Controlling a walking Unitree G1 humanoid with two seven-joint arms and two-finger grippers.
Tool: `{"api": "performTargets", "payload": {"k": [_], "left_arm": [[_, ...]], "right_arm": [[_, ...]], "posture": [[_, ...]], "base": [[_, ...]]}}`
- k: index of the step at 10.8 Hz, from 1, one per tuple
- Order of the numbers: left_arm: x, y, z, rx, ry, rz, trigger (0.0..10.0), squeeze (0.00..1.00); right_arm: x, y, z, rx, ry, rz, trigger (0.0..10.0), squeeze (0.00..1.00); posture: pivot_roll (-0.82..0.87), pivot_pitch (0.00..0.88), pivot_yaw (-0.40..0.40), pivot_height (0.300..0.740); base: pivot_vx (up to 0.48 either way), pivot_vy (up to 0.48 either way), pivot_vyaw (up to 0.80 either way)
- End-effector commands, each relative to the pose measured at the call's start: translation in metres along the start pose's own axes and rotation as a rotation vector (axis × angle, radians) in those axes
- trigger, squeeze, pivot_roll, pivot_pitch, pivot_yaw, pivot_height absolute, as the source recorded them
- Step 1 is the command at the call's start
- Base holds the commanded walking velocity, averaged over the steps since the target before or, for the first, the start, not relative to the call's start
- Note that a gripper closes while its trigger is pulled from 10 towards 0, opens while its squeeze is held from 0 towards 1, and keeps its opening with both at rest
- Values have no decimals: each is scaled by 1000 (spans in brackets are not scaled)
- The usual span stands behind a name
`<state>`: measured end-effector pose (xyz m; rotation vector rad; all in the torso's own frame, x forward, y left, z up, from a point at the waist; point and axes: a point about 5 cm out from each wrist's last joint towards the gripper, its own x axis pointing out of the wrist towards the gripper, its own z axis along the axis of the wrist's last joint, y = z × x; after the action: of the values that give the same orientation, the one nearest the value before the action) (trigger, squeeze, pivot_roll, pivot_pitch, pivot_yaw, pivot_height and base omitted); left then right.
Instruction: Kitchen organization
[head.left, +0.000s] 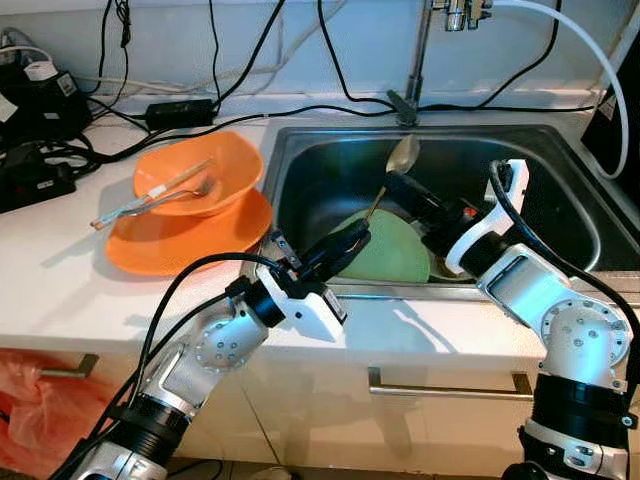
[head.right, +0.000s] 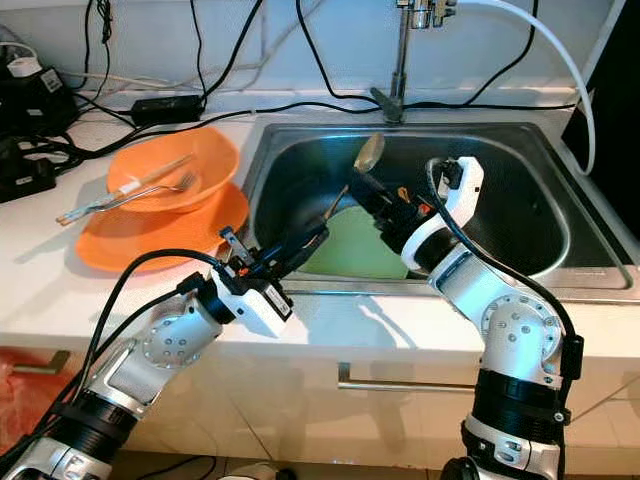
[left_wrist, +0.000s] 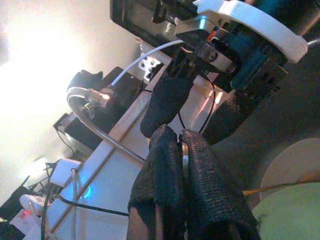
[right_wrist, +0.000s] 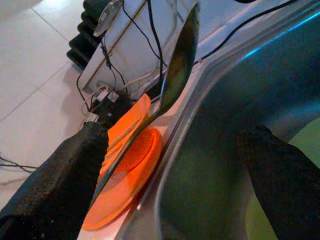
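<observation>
spoon (head.left: 398, 165) handle pinched by left jaws (head.left: 352, 237), lower end hidden; right jaws (head.left: 398, 188) spread.

Nothing here can be read: the black adapter (head.left: 180, 110) at the far left of the surface (head.left: 60, 290) bears no legible label (any print is too small and blurred).

Silver jointed arms, white wrist housings, black cables, black fingers (head.left: 345, 243).
</observation>
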<state>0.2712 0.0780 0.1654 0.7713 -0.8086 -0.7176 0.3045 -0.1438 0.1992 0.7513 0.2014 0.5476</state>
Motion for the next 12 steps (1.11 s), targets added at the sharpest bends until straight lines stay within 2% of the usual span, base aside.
{"api": "performTargets", "payload": {"k": [1,5,6,7,12], "left_arm": [[4,3,0,17,-14,6,0,0],[5,2,2,19,-28,1,0,0],[5,2,2,20,-28,1,0,0],[5,2,2,25,-27,2,0,0],[6,1,1,22,-37,-15,0,0]], "right_arm": [[4,3,-1,4,22,9,10000,0],[20,6,3,-5,31,25,10000,0],[21,6,3,-3,28,25,3137,0],[23,6,3,3,27,28,0,0],[24,1,5,-6,29,3,0,0]], "posture": [[91,21,74,740],[99,22,72,740],[103,21,71,740],[104,23,72,740],[100,22,75,740]], "base": [[0,0,0],[0,0,0],[0,0,0],[0,0,0],[0,0,0]]}}
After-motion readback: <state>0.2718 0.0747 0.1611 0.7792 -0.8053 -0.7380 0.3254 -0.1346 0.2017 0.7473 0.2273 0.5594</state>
